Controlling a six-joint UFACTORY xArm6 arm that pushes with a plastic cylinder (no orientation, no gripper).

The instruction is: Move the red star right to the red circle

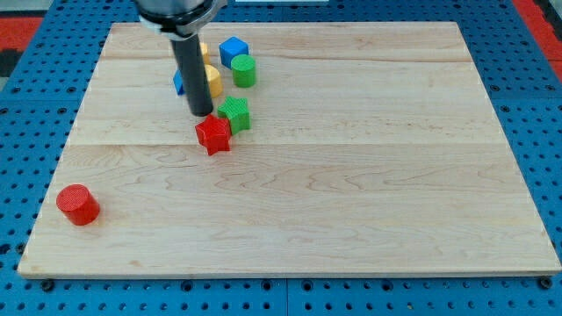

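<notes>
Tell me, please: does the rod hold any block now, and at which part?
Nothing is held. My tip only stands at the upper-left edge of the red star, apparently touching it.

The red star (213, 134) lies flat on the tabletop (369, 175), left of centre in the upper half of the frame. The red circle (78, 204), a short upright cylinder, stands near the lower left corner, well apart from the star.
</notes>
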